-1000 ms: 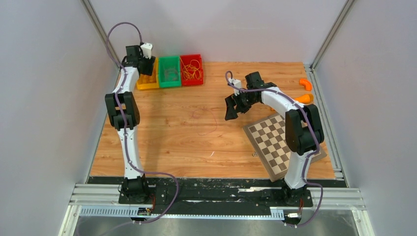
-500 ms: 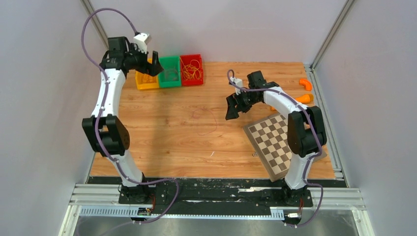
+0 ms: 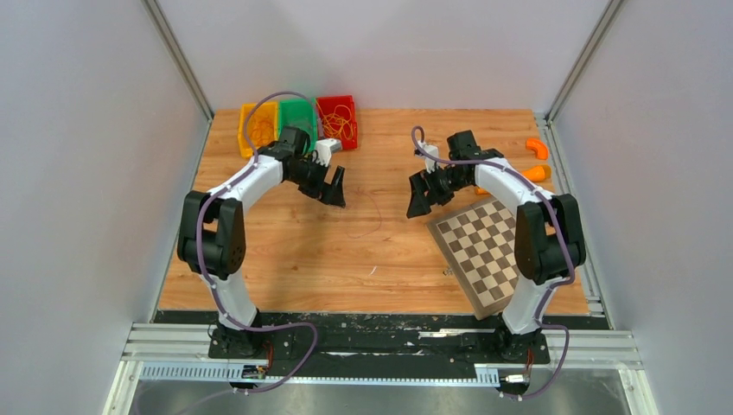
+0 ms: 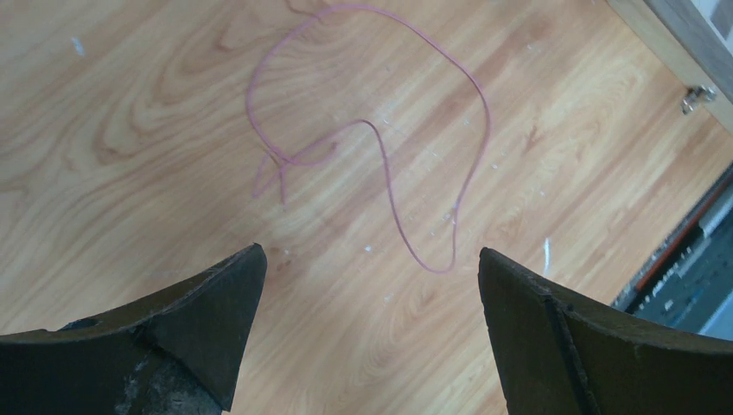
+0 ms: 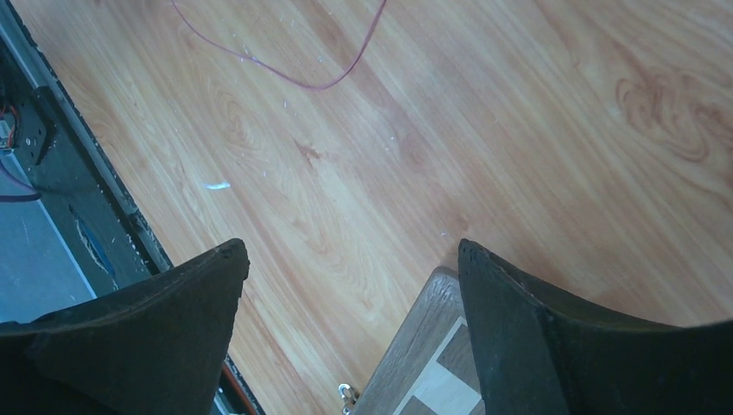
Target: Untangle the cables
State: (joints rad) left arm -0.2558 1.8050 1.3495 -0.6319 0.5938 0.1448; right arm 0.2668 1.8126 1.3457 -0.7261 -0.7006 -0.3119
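One thin red cable (image 3: 370, 216) lies loose in loops on the wooden table between the two arms. It shows clearly in the left wrist view (image 4: 385, 169) and partly at the top of the right wrist view (image 5: 285, 73). Yellow and orange strands lie in the red bin (image 3: 348, 113) and the yellow bin (image 3: 246, 128) at the back left. My left gripper (image 3: 335, 192) is open and empty just left of the cable. My right gripper (image 3: 418, 201) is open and empty to the right of it, at the chessboard's corner.
A green bin (image 3: 300, 114) stands between the yellow and red bins. A chessboard (image 3: 493, 251) lies at the right, also in the right wrist view (image 5: 415, 363). Orange curved pieces (image 3: 538, 148) lie at the back right. The black front rail (image 5: 60, 173) borders the table.
My left arm has swung from above the bins down and right to the table's middle, beside the red cable. My right gripper has shifted slightly right.
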